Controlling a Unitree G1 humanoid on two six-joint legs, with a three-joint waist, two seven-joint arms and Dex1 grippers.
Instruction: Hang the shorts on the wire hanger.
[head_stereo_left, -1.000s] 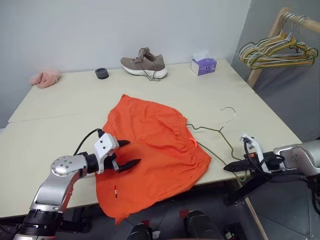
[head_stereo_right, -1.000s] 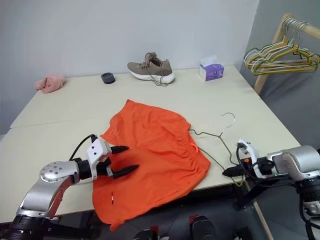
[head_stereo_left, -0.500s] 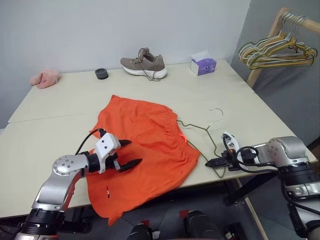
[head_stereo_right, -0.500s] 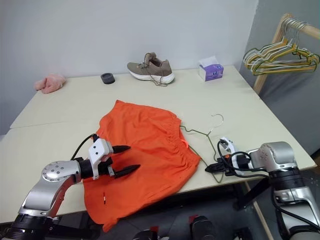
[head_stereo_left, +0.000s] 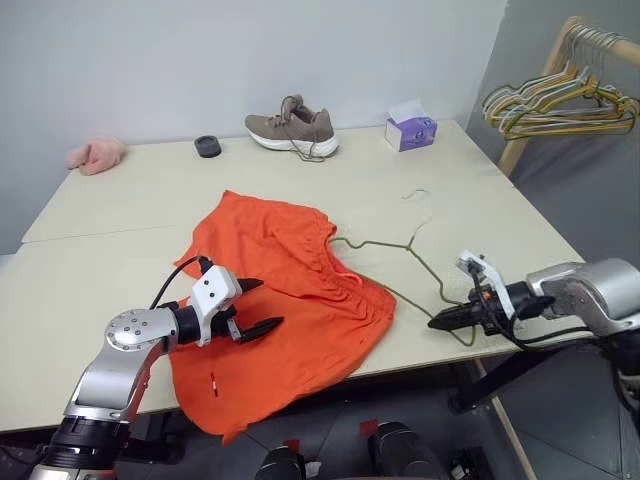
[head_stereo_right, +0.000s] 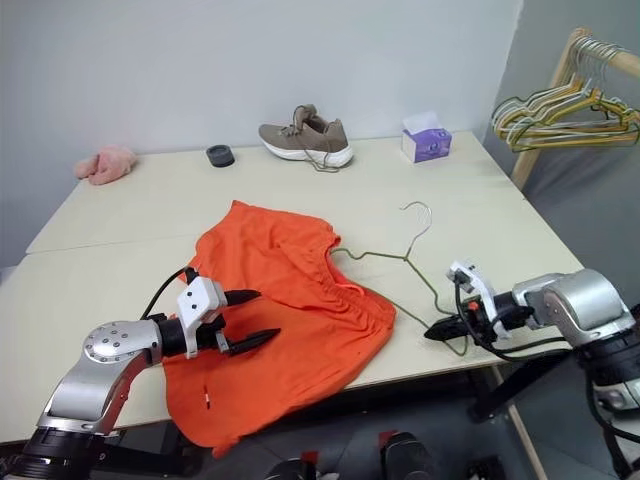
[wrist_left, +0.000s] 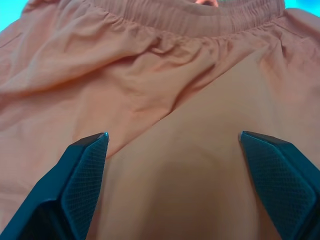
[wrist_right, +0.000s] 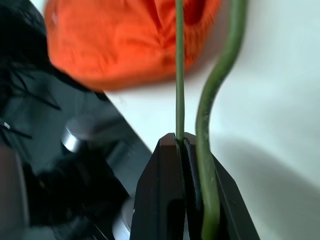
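The orange shorts (head_stereo_left: 290, 290) lie spread on the table, one leg hanging over the front edge. My left gripper (head_stereo_left: 258, 307) hovers open just above their lower left part; in the left wrist view its fingertips (wrist_left: 87, 155) stand wide over the fabric (wrist_left: 170, 100). The olive-green wire hanger (head_stereo_left: 400, 255) is held up off the table with one end reaching into the gathered waistband and its hook pointing away. My right gripper (head_stereo_left: 440, 322) is shut on the hanger's near corner by the table's front edge; the right wrist view shows the wire (wrist_right: 179, 75) pinched between the fingers.
A brown shoe (head_stereo_left: 292, 128), a small black round object (head_stereo_left: 207, 146), a pink fluffy cloth (head_stereo_left: 95, 155) and a purple tissue box (head_stereo_left: 411, 131) line the far side of the table (head_stereo_left: 120, 210). A wooden rack with a bunch of hangers (head_stereo_left: 555, 100) stands at the right.
My right gripper has pushed and swung the hanger, whose hook now points further away. The shorts shifted left and bunched at the waistband. The left gripper stayed put.
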